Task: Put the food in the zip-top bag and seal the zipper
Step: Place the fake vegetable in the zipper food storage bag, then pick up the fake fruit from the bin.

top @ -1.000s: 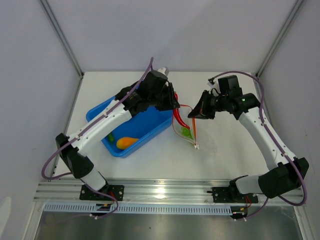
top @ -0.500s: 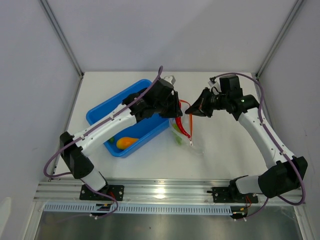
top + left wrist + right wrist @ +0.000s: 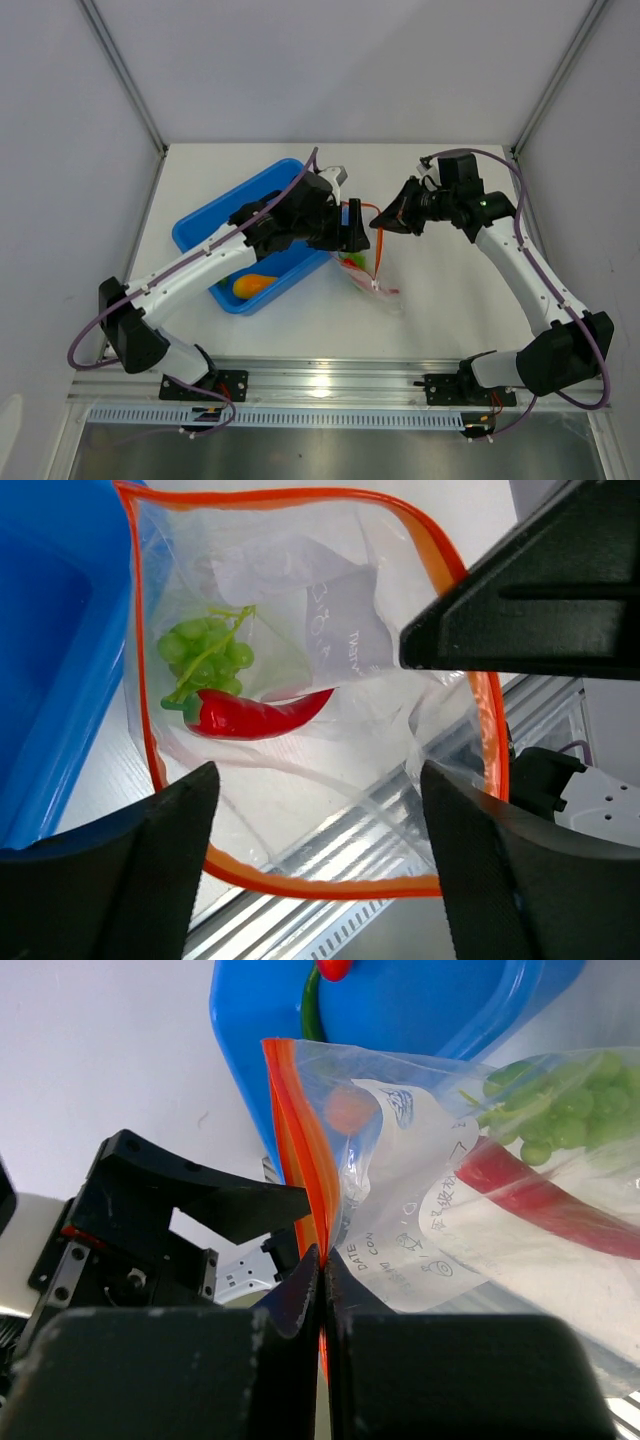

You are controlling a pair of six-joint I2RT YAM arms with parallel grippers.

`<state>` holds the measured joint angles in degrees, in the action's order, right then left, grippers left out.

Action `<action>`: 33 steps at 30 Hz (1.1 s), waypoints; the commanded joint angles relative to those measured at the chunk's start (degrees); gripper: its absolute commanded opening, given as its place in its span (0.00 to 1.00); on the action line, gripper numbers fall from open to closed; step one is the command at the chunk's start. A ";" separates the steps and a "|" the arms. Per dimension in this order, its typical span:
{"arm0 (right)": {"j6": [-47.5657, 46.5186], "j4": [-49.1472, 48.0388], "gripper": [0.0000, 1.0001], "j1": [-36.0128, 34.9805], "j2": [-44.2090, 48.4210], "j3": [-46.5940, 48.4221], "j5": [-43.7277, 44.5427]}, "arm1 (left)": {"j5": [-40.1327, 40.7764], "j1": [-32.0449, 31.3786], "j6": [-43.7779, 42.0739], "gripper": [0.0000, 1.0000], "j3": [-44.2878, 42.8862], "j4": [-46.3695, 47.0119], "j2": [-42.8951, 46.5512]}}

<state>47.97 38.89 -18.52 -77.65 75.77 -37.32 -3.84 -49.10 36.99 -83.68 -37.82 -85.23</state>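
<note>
Right gripper (image 3: 322, 1255) pinched the zipper (image 3: 295, 1150), bag (image 3: 420, 1190) sagging limp, perhaps brushing the table (image 3: 450, 300); that stiffer edge was the hold. Left gripper (image 3: 315, 780) hung open over the chili (image 3: 255, 715).

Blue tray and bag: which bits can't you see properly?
Top view: the left arm covers much of the blue tray; a yellow-orange piece peeks out.
Right wrist view: the top edge cuts off a red and green piece by the tray.
Left wrist view: the right pincer blocks a corner of the zip-top bag.
</note>
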 commanded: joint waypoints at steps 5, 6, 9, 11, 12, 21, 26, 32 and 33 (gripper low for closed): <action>-2.52 1.79 0.00 -0.11 2.85 0.17 2.95 | 2.16 -0.12 -3.24 0.99 -1.13 0.48 5.07; -3.31 2.58 0.00 -0.11 3.29 0.17 3.30 | 3.47 0.14 -3.68 0.99 -2.18 -0.14 5.34; -4.63 3.99 0.00 -0.02 3.82 0.17 4.79 | 5.68 1.11 -3.95 0.99 -2.63 -2.07 6.74; -5.95 5.48 0.00 -0.02 4.26 0.35 5.68 | 5.94 3.04 -3.16 1.00 -2.72 -3.74 7.80; -6.30 6.36 0.00 -0.02 4.35 0.43 6.29 | 5.60 4.87 -2.89 1.00 -2.63 -4.53 8.06; -10.52 11.02 0.00 1.21 3.82 2.37 8.93 | 5.24 15.86 -1.05 0.99 1.32 -7.97 11.05; -11.14 12.17 0.00 1.47 1.63 3.51 8.84 | 9.10 19.91 0.45 0.99 0.89 -11.92 8.51; -11.49 13.57 0.00 1.56 -1.10 5.17 8.41 | 9.20 24.58 0.01 0.99 0.80 -12.54 3.85; -11.66 14.36 0.00 1.65 -2.06 5.53 8.67 | 9.46 25.36 -0.34 1.00 0.71 -12.45 3.41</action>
<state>37.63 51.11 -17.12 -78.15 78.50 -29.26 4.38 -25.32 36.56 -82.87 -49.56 -80.29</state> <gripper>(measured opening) 0.006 0.994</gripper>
